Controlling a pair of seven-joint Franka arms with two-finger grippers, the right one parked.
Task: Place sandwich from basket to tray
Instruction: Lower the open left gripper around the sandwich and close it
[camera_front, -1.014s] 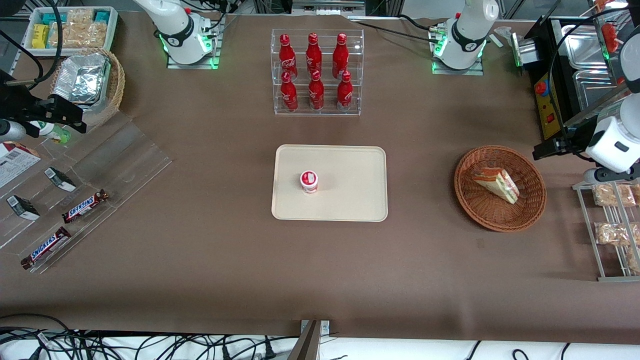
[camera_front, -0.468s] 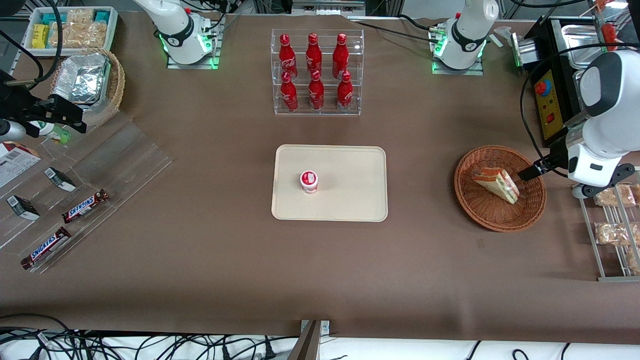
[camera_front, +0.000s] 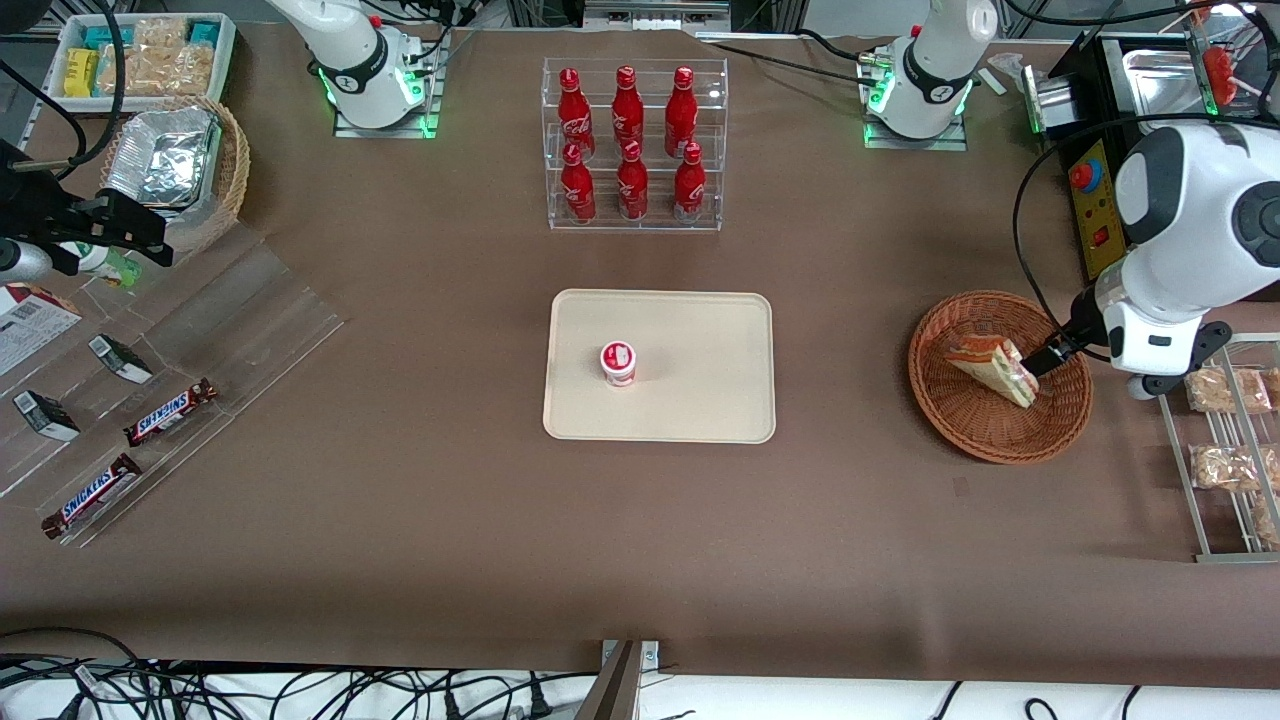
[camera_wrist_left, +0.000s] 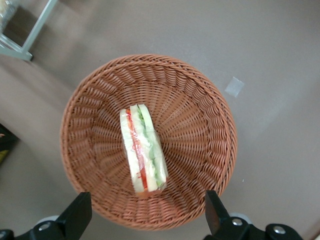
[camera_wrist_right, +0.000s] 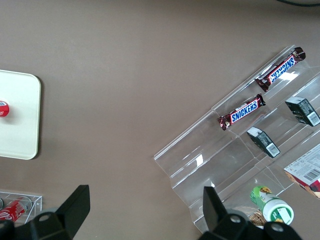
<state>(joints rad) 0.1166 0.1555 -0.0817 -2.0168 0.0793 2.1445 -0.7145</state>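
Note:
The sandwich (camera_front: 993, 368), a clear-wrapped wedge of white bread with red and green filling, lies in the round reddish-brown wicker basket (camera_front: 960, 410). The left wrist view shows the sandwich (camera_wrist_left: 143, 150) on its edge in the middle of the basket (camera_wrist_left: 200, 130). My left gripper (camera_front: 1062, 352) hovers above the basket at the working arm's end, close to the sandwich's wide end. It is open wide and empty, with its fingers (camera_wrist_left: 75, 217) apart over the basket. The cream tray (camera_front: 700, 400) lies mid-table, toward the parked arm from the basket.
A small red-and-white cup (camera_front: 618, 362) stands on the tray. A clear rack of red bottles (camera_front: 633, 145) stands farther from the camera than the tray. A metal rack of tan snack packs (camera_front: 1225, 450) lies beside the basket. A black appliance (camera_front: 1105, 190) stands near the arm.
My left arm has come down over the basket, and the gripper now hangs over the basket. The sandwich has not moved.

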